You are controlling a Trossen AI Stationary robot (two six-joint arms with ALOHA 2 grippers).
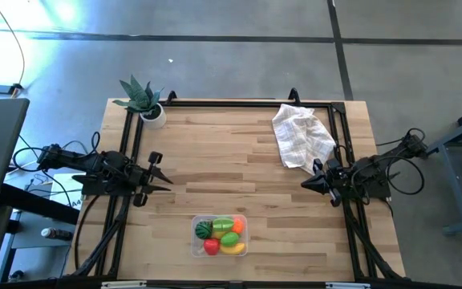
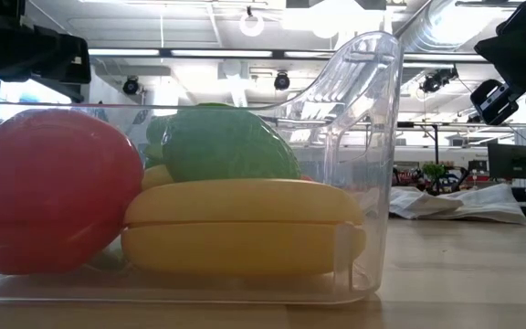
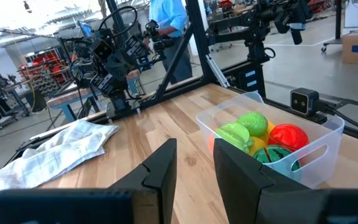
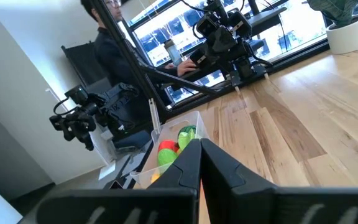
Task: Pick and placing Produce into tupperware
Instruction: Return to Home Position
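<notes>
The clear tupperware stands near the table's near edge, filled with toy produce: red, green, orange and a yellow banana. In the left wrist view the produce lies inside the tupperware. My left gripper hovers at the table's left side, open and empty, its fingers apart. My right gripper hovers at the right side, shut and empty, its fingertips together.
A crumpled white checked cloth lies at the far right of the table. A spiky green plant in a white pot stands at the far left corner. A person sits beyond the table's left side. Bare wood lies between the arms.
</notes>
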